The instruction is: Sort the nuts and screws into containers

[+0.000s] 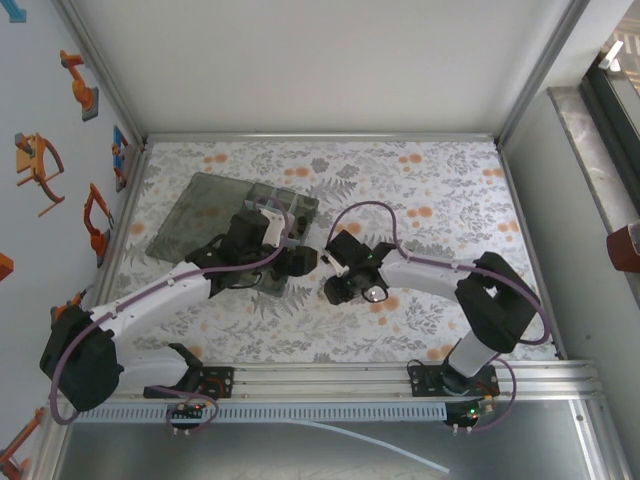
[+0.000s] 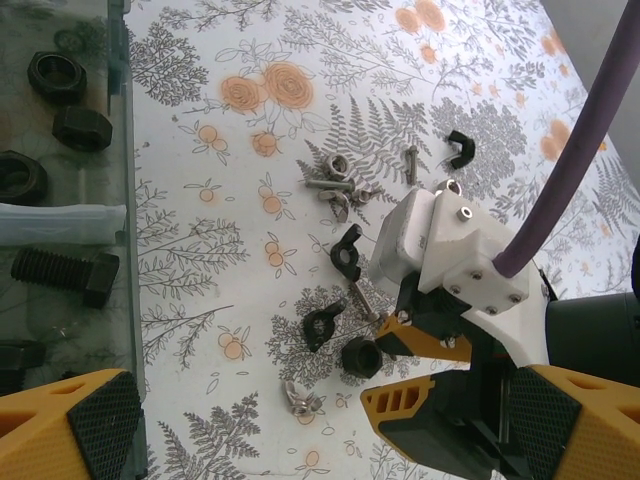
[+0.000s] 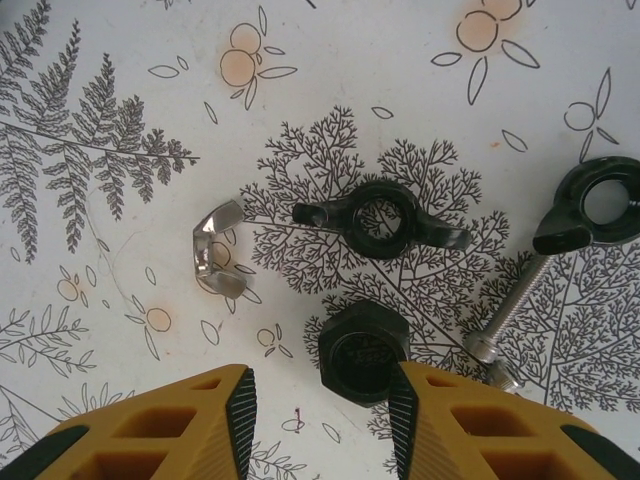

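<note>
Several nuts (image 2: 55, 75) and a bolt (image 2: 65, 275) lie in containers (image 2: 120, 150) beside the wide-open, empty left end effector (image 2: 330, 430); loose hardware (image 2: 340, 185) litters the counter (image 2: 500, 60). Right end effector (image 3: 320, 410) half-open, straddling a hex nut (image 3: 363, 350), not gripping.

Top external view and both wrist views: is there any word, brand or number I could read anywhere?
None readable. The organizer box, the floral table cover and the black hex nut carry no legible word, number or brand. The orange and blue shapes on the left wall are pictures, not writing.
</note>
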